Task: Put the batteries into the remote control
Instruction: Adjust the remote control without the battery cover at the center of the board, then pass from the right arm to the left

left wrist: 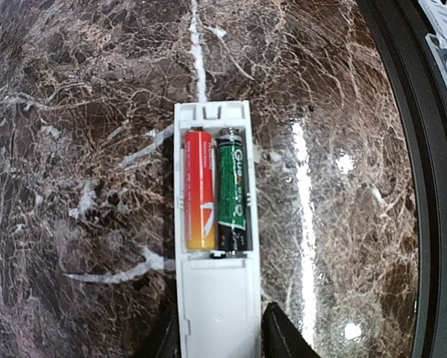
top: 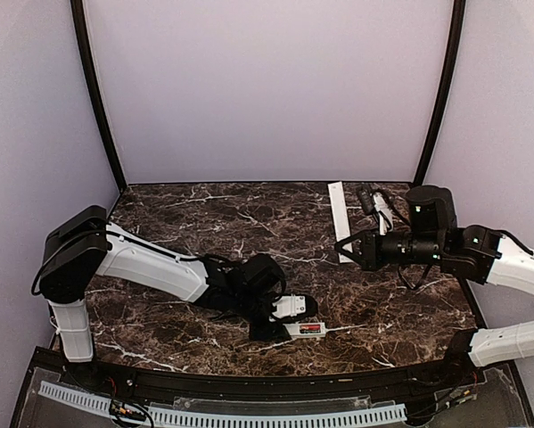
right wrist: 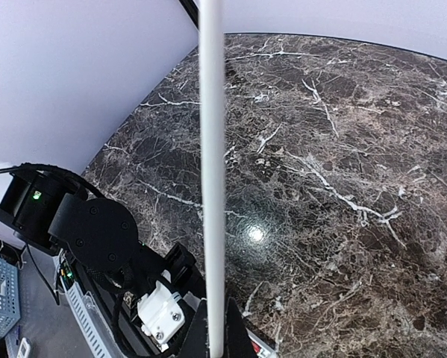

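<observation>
The remote control (left wrist: 216, 294) lay on the marble table (left wrist: 74, 149) close to the near edge, a little right of centre, with its compartment open upward. Both batteries sat side by side in it, a red cell (left wrist: 198, 190) and a green-and-black cell (left wrist: 233, 190), each lying flat and apparently seated. The left gripper (left wrist: 219, 339) had its jaws opening on either side of the remote's body, next to the compartment. The right gripper (right wrist: 212, 332), well apart toward the far right, was closed on a thin flat white strip (right wrist: 211, 149) (most likely the compartment cover), seen edge-on from its wrist.

The main risks lay in fitting that strip:

- **Strip slipping:** It was long and pinched at one end only, so it could pivot or slide in the fingers once it met the remote.
- **Jamming:** If it came down tilted or off the rails, it could jam, or lever a cell up off its contacts.
- **Remote turning:** The left jaws were opening around the remote, so a sideways push could swing the remote on the smooth marble.

Whether the cells faced the right way could not be told.
</observation>
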Motion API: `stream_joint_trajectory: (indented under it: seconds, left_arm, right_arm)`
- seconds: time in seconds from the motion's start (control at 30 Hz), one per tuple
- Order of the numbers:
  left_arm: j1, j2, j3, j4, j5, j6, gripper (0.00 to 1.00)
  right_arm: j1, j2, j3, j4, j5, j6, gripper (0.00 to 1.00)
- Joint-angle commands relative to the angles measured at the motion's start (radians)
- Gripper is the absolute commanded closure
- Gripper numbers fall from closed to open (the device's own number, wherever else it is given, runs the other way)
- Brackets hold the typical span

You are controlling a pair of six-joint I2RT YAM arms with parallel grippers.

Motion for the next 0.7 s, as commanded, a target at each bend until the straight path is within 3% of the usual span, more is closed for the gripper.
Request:
stream_joint_trajectory:
  seconds: [0.0, 0.23, 0.43, 0.57, 0.67]
  left_arm:
    - [-0.003, -0.042, -0.026, -0.021, 0.0, 0.043, 0.58]
    - [-0.002, -0.282, -0.13, 0.203, -0.064, -0.103, 0.38]
    - [0.008, -0.551, -0.173, 0.318, -0.183, -0.423, 0.16]
    - [0.015, -0.678, -0.191, 0.391, -0.334, -0.609, 0.08]
    - [0.016, -0.704, -0.18, 0.423, -0.384, -0.676, 0.08]
  right_arm:
    - [-0.003, 0.003, 0.024, 0.007, -0.022, -0.033, 1.0]
    - [0.016, 0.031, 0.071, 0.028, -0.059, -0.116, 1.0]
    - [0.117, 0.079, 0.123, 0.089, 0.033, -0.223, 1.0]
    - [0.194, 0.127, 0.148, 0.183, 0.112, -0.267, 1.0]
    - [0.243, 0.173, 0.168, 0.252, 0.173, -0.291, 1.0]
